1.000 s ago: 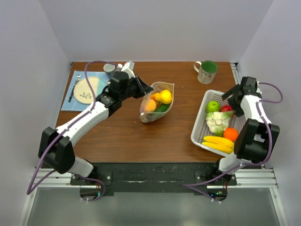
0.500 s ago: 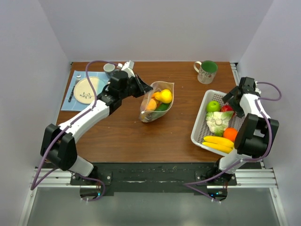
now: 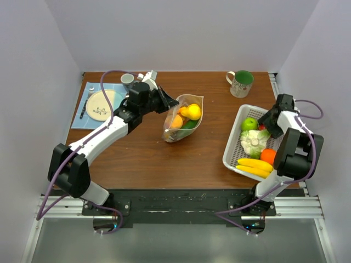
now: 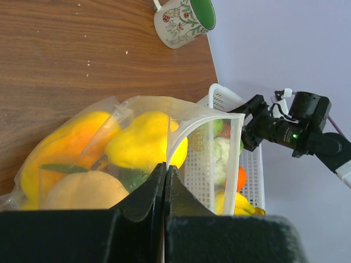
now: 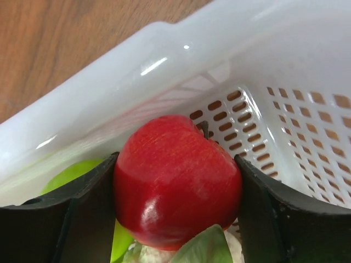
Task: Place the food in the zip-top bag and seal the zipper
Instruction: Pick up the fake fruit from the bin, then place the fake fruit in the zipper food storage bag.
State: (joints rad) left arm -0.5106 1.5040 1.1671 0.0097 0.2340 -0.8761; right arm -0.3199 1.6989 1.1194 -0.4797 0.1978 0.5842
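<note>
Our left tool is pinched tight on the rim of the one bag. Just past this tool, in the bag, we count at least three foods: one yellow fruit, one orange fruit, one green piece. Our right tool squeezes one red apple in the one white basket. One green apple sits just beside this tool.

My left arm and right arm are white shells joined by chunky black motor housings. A purple cable loops along each one. The fingers are matte black, and I see a green light by the right wrist camera.
</note>
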